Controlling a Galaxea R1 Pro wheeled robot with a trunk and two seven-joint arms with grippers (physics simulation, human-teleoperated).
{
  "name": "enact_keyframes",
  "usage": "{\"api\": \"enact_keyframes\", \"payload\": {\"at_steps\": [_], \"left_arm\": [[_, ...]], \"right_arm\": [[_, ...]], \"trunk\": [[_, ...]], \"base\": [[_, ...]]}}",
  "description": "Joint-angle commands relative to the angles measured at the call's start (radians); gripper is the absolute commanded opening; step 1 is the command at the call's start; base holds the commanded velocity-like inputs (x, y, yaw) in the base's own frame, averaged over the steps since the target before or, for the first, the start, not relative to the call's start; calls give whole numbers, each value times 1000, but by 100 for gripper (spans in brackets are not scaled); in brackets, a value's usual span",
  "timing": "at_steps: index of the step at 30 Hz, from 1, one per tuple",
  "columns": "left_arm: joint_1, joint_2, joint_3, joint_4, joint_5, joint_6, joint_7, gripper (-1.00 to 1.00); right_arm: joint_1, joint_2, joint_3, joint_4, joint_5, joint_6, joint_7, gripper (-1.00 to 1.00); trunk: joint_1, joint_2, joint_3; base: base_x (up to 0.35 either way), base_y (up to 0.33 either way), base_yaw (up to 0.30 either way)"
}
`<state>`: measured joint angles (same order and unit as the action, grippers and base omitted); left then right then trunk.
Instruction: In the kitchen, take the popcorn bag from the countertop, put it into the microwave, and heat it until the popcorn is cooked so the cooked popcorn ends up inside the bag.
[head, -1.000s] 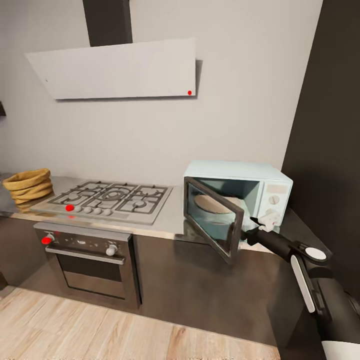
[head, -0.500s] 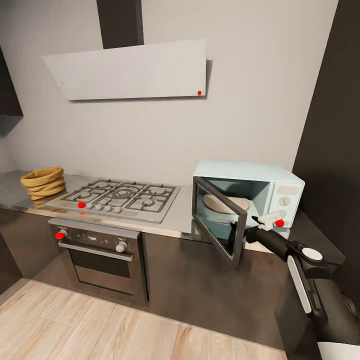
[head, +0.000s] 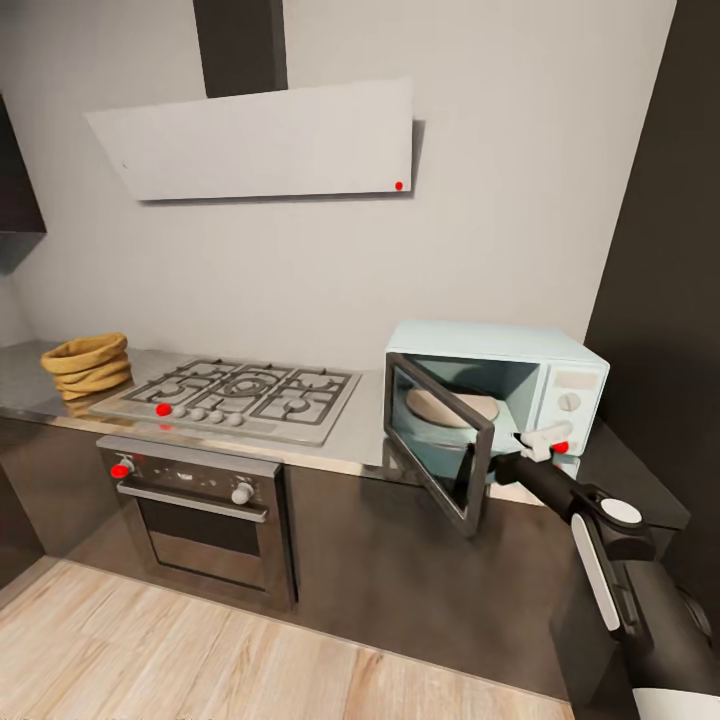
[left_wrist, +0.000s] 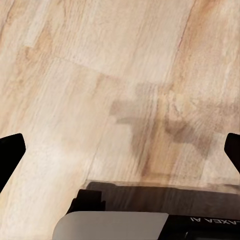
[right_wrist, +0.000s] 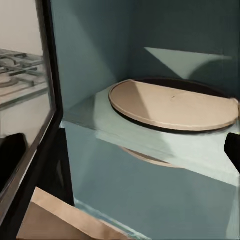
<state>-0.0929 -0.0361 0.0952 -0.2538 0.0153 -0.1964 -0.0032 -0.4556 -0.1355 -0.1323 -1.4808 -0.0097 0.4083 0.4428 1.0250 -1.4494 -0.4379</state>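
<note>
**A:** Item one, the microwave?

**B:** Microwave (head: 500, 395): pale mint box at the right end of the table (head: 345, 440), against the wall. Door (head: 437, 440) swung open toward me, hinged on its left side. Inside I see a round tan turntable plate (right_wrist: 172, 105), bare. Two knobs on the side panel.

**A:** Right hand?

**B:** Right hand (head: 545, 438): reached out in front of the microwave's control panel, just beside the open door's free edge. A red mark sits at its tip. In the right wrist view the two dark fingertips (right_wrist: 11, 155) sit at opposite edges of the picture, so I read it as spread wide with nothing held. That camera looks straight into the oven cavity.

**A:** Left hand?

**B:** Left hand (left_wrist: 120, 150): pointed down at the wooden floor (left_wrist: 100, 75). Fingertips wide apart at the picture's edges, nothing between them.

**A:** Popcorn bag?

**B:** Popcorn bag (head: 88, 365): tan, ringed and crumpled, standing on the table at the far left, well apart from the microwave, with the gas hob (head: 240, 395) between them.

**A:** Remaining fixtures?

**B:** Steel oven (head: 200, 520) under the hob, red marks on a knob and on the hob front. White hood (head: 260, 140) above, on a grey wall. Dark cabinet at right.
</note>
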Motion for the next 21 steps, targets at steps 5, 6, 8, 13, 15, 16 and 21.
{"api": "enact_keyframes", "payload": {"at_steps": [5,6,8,13,15,16,21], "left_arm": [[-1,-1,4,1,2,-3,0,100],[-1,-1,4,1,2,-3,0,100],[-1,-1,5,1,2,-3,0,100],[-1,0,6,1,3,-3,0,100],[-1,-1,5,1,3,-3,0,100],[-1,-1,5,1,3,-3,0,100],[-1,-1,5,1,3,-3,0,100]], "right_arm": [[-2,-1,-3,-1,-1,11,-2,100],[-2,-1,-3,-1,-1,13,-2,100],[-2,-1,-3,-1,-1,14,-3,100],[-2,0,3,0,-1,15,-3,100],[-2,0,15,0,0,15,-4,100],[-2,0,20,0,0,15,-4,100],[-2,19,73,1,0,16,-82,100]], "trunk": [[0,-1,-1],[0,-1,-1],[0,-1,-1],[0,-1,-1],[0,-1,-1],[0,-1,-1],[0,-1,-1]], "base": [[-194,39,0],[-145,27,0],[-70,13,0],[-158,146,0],[-165,156,0],[-74,70,0],[-16,15,0]]}}
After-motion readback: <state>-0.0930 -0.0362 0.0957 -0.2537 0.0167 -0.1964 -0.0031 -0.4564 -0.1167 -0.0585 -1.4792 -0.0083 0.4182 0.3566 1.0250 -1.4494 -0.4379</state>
